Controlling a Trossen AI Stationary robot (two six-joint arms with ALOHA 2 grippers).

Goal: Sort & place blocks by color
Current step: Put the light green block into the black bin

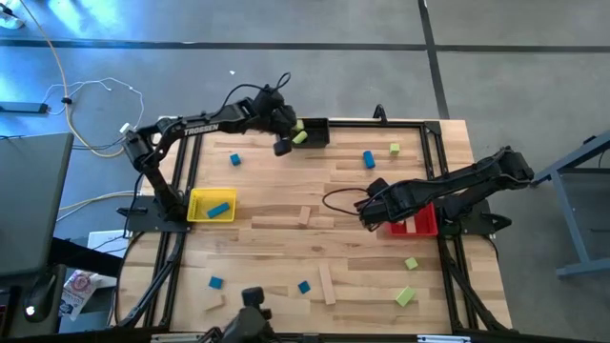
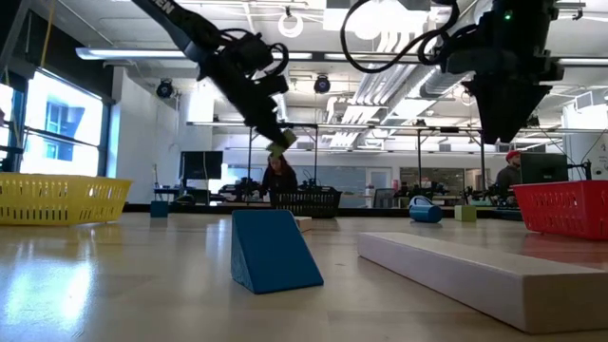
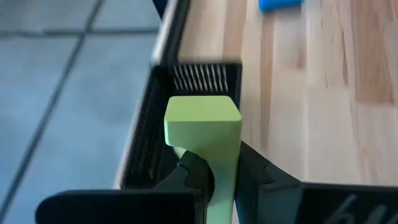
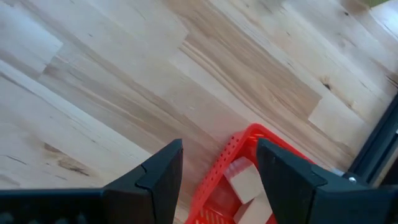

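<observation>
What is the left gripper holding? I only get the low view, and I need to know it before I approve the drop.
Observer: The left gripper is shut on a lime green block, clear in its wrist view.
Operator: Which bin is nearest it?
Observer: From above, it hangs at the black bin on the table's far edge.
Operator: Is anything in that bin already?
Observer: Yes, one lime green piece shows inside it.
Operator: And the right arm?
Observer: The right gripper is open over the red bin, which holds plain wood blocks.
</observation>
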